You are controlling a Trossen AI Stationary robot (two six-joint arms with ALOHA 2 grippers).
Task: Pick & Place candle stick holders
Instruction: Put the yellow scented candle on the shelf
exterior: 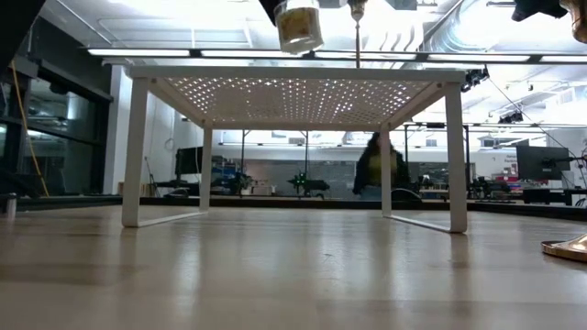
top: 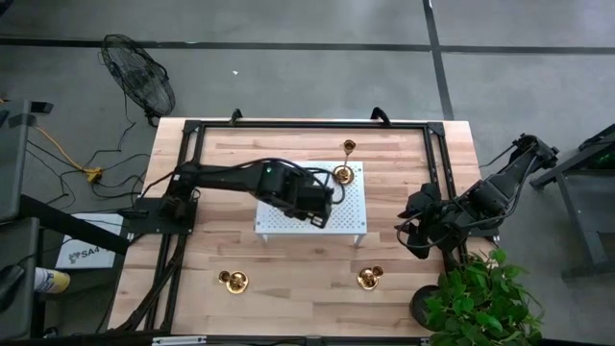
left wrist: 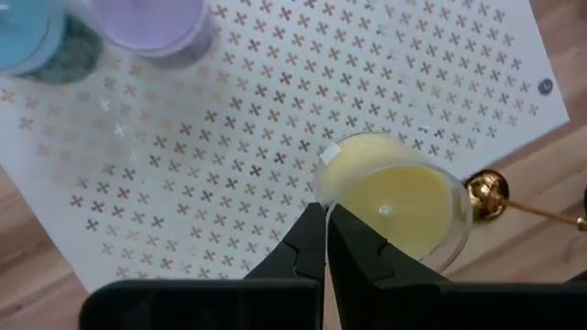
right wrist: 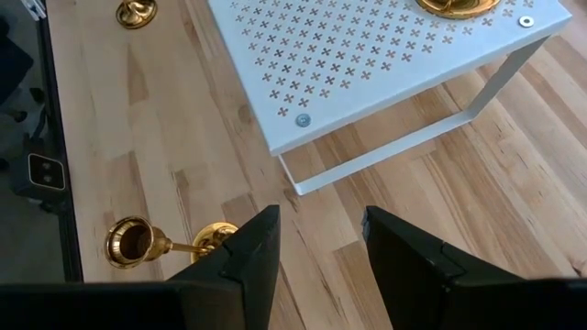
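One wooden worktop [top: 288, 255], framed by black rails. At its middle, one white perforated stand [top: 288, 213] on thin legs.

Two dark arms. Left one stretched from its base across the stand; right one folded at the worktop's right edge, next to a potted plant [top: 480, 298].

Left hand [top: 332, 195] above the stand, fingers [left wrist: 358, 252] pinched tight on the glass rim of a yellow candle [left wrist: 399, 202]. In the low view, seen raised clear of the stand's top. Right hand [right wrist: 316, 225] over bare wood just right of the stand, fingers parted and gripping nothing.

Two more candles on the stand, blue candle [left wrist: 23, 32] and purple candle [left wrist: 151, 20], side by side and well apart from the yellow one.

Three brass candle stick holders, none gripped:
- first holder [top: 342, 175] on the stand, close to the left hand, toward the stand's right edge.
- second holder [right wrist: 156, 243] standing upright on the wood, near the plant-side edge, below the right hand's view.
- third holder [top: 233, 280] near that same edge, well to the left arm's side; upright or lying, cannot tell.
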